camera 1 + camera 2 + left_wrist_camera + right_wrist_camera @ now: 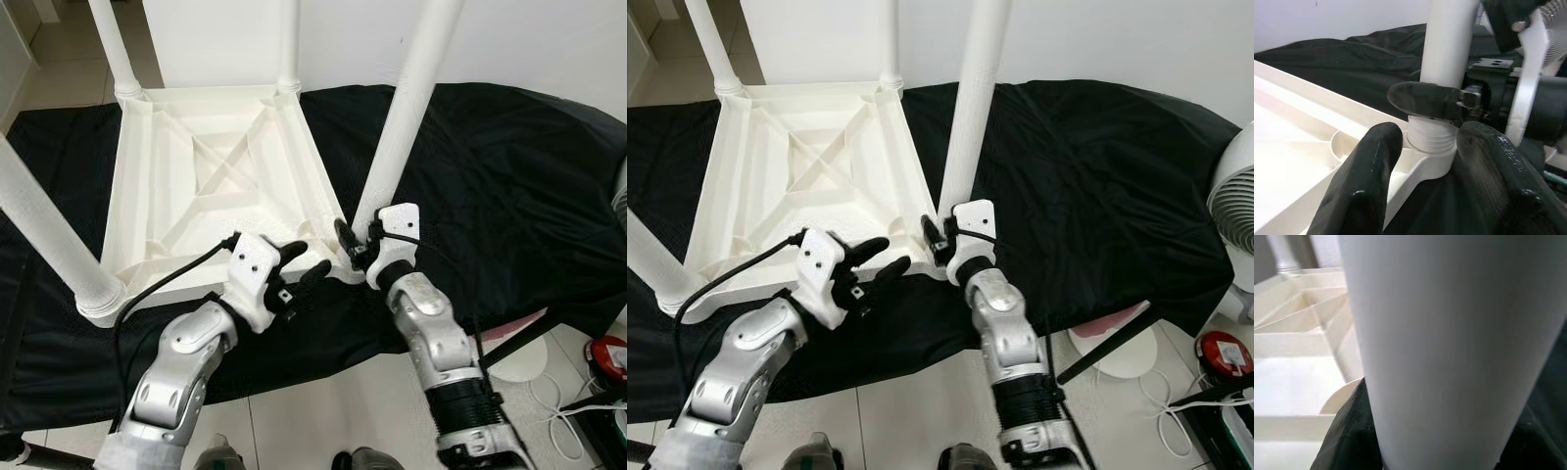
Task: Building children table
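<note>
While the upturned tabletop [211, 176] lies on the black-draped counter [490, 196], right pincer [359, 242] clamps the last leg [402, 127] at its corner socket; left pincer [306, 264] hovers open (near that socket). Next: twist home.

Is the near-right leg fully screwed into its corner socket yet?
Not fully: the leg stands upright in the socket, but thread rings show above the rim. The right pincer grips its base.

One upturned white tabletop [211, 176] on one black cloth [500, 186], four white legs standing up from its corners — far left [113, 44], far right [289, 44], near left [44, 230], near right [407, 108] — plus one white fan [1234, 211].
</note>
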Controlling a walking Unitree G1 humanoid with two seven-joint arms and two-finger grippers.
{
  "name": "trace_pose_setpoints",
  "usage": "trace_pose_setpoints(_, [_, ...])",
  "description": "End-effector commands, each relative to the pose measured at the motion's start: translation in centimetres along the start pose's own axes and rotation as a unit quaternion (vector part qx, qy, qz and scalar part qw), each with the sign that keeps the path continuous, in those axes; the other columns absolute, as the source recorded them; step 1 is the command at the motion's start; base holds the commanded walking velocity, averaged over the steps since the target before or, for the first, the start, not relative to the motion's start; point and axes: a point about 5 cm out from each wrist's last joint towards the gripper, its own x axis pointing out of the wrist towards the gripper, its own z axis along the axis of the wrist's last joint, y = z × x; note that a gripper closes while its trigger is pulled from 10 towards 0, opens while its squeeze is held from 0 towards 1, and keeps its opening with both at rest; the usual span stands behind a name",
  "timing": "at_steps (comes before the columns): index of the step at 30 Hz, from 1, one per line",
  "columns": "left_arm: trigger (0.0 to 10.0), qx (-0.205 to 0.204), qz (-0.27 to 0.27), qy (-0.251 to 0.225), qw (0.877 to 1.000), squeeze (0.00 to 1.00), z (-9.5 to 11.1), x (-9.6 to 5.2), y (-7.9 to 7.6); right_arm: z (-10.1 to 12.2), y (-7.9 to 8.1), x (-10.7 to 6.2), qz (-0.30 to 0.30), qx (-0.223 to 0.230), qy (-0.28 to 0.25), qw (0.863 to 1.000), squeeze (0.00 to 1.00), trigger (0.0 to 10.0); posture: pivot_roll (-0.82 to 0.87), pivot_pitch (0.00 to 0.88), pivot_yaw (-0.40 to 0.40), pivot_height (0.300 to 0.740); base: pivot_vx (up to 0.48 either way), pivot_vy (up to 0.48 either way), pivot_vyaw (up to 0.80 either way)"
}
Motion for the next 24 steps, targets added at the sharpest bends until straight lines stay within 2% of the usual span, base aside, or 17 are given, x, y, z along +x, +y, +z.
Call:
trace_pose_setpoints(1, [10.0, -0.011, 0.053, 0.014, 0.998, 0.00, -0.4, 0.5, 0.5, -1.5, -1.5, -0.7, -0.096, 0.009, 0.038, 0.995, 0.00, 10.0, 0.04, 0.040, -0.008, 0.740, 0.000, 0.000, 0.00])
trace_pose_setpoints(2, [10.0, -0.011, 0.053, 0.014, 0.998, 0.00, -0.4, 0.5, 0.5, -1.5, -1.5, -0.7, -0.096, 0.009, 0.038, 0.995, 0.00, 10.0, 0.04, 0.040, -0.008, 0.740, 0.000, 0.000, 0.00])
trace_pose_setpoints(3, [10.0, -0.024, 0.079, 0.034, 0.996, 0.00, -0.9, 1.3, 0.8, -1.6, 0.0, -0.7, -0.086, 0.018, 0.042, 0.995, 0.00, 10.0, 0.02, 0.021, -0.009, 0.740, 0.000, 0.000, 0.00])
trace_pose_setpoints(4, [10.0, -0.028, 0.089, 0.039, 0.995, 0.00, -1.1, 1.4, 0.9, -1.5, 0.3, -0.8, -0.083, 0.019, 0.040, 0.996, 0.00, 10.0, 0.02, 0.020, -0.010, 0.740, 0.000, 0.000, 0.00])
trace_pose_setpoints(8, [10.0, -0.045, 0.099, 0.028, 0.994, 0.00, -0.9, 1.4, 0.9, -1.4, -0.2, -1.1, -0.095, 0.026, 0.036, 0.994, 0.00, 10.0, 0.02, 0.017, -0.022, 0.740, 0.000, 0.000, 0.00])
trace_pose_setpoints(13, [10.0, -0.025, 0.074, 0.042, 0.996, 0.00, -1.1, 1.1, 0.0, -1.2, 0.1, -1.5, -0.090, 0.019, 0.033, 0.995, 0.00, 10.0, 0.03, 0.019, -0.036, 0.740, 0.000, 0.000, 0.00])
trace_pose_setpoints(14, [10.0, -0.021, 0.072, 0.041, 0.996, 0.00, -1.1, 0.9, -0.2, -1.0, 0.5, -1.6, -0.073, 0.025, 0.025, 0.997, 0.47, 10.0, 0.03, 0.018, -0.041, 0.740, 0.000, 0.000, 0.00])
trace_pose_setpoints(16, [10.0, -0.021, 0.072, 0.041, 0.996, 0.00, -1.1, 0.9, -0.2, -1.0, 0.5, -1.6, -0.073, 0.025, 0.025, 0.997, 0.47, 10.0, 0.03, 0.018, -0.041, 0.740, 0.000, 0.000, 0.00])
trace_pose_setpoints(17, [10.0, -0.025, 0.072, 0.037, 0.996, 0.00, -1.0, 0.9, -0.4, -0.8, 0.8, -1.6, -0.060, 0.029, 0.014, 0.998, 1.00, 10.0, 0.03, 0.019, -0.044, 0.740, 0.000, 0.000, 0.00])
trace_pose_setpoints(24, [10.0, -0.027, 0.066, 0.019, 0.997, 0.00, -0.6, 0.7, -0.7, 0.1, 0.2, -1.3, -0.025, 0.028, -0.010, 0.999, 1.00, 10.0, 0.07, 0.015, -0.068, 0.740, 0.000, 0.000, 0.00])
